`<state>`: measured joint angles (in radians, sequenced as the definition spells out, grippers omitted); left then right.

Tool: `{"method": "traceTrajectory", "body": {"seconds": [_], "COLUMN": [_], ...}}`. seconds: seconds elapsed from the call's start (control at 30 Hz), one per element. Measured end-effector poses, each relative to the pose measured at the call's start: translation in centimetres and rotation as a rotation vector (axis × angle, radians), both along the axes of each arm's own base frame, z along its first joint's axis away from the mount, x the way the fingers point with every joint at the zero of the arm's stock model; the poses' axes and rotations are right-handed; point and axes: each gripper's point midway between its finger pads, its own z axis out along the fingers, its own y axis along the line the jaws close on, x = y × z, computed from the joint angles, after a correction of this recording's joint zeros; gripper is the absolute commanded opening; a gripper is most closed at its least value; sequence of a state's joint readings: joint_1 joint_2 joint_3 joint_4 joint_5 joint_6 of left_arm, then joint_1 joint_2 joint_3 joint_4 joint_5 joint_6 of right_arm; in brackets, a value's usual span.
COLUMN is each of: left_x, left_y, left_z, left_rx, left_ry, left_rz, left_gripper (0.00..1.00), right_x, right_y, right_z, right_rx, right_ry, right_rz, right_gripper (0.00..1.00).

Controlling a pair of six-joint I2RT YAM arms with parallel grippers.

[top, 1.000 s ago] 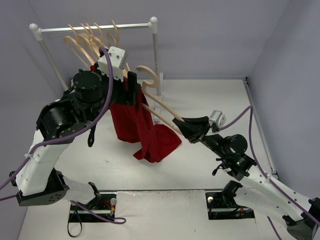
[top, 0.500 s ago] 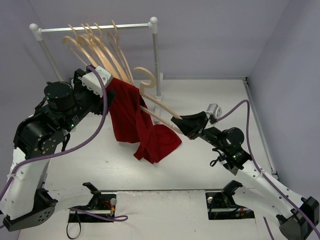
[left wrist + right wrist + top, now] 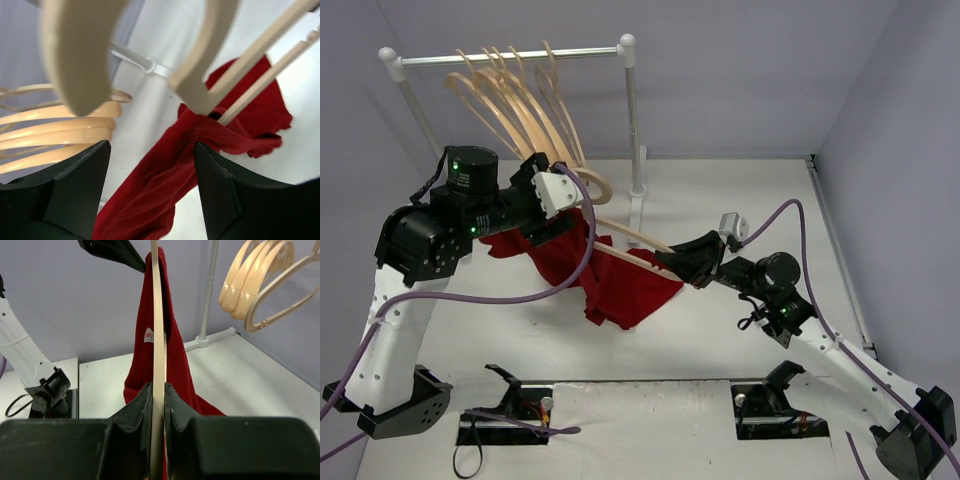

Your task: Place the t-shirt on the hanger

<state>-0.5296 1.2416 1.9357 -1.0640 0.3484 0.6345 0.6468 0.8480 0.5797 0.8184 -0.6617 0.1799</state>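
Wooden hanger [image 3: 157, 340] clamped in right tool [image 3: 157, 395], left tool [image 3: 150, 165] open beside it: risks shedding loosely draped t-shirt [image 3: 625, 285] if tilted.

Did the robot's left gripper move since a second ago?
Yes. In the top view the left gripper has come down the picture, away from the top bar of the rail stand, toward the t-shirt.

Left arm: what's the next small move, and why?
Probably close the left end effector on the t-shirt and draw it along the hanger. Its jaws stand open with the bunched cloth showing between them just below the hanger's neck, while the right end effector is shut on the hanger's end, steadying it.
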Motion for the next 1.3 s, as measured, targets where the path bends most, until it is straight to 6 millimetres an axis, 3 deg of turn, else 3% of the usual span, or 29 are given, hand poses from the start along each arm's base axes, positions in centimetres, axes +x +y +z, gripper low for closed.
{"method": "traceTrajectory", "body": {"seconds": [0.2,0.37,0.8,1.3], "left_x": [-2.0,-2.3,-1.9,-1.8], "left_y": [0.2,0.5,0.8,2.0], "left_z": [-3.3,-5.3,-7.2,-6.4], "left_rx": [0.052,0.073,0.069,0.042], "left_ry": [0.079,0.135,0.175,0.116], "left_rz": [-0.104,-0.139,-0.164,-0.133], "left_gripper": [0.57,0.53,0.5,0.49], "right_x": [-0.2,-0.3,-0.2,0.1], "right_y": [0.3,0.5,0.4,-0.9], "right_z": [-0.6,-1.4,-2.0,-1.7], "right_rx": [-0.02,-0.042,-0.063,-0.058], "right_ry": [0.006,0.021,0.035,0.037], "right_rz": [0.033,0.057,0.078,0.075], "right_gripper": [0.0,0.0,0.0,0.0]}}
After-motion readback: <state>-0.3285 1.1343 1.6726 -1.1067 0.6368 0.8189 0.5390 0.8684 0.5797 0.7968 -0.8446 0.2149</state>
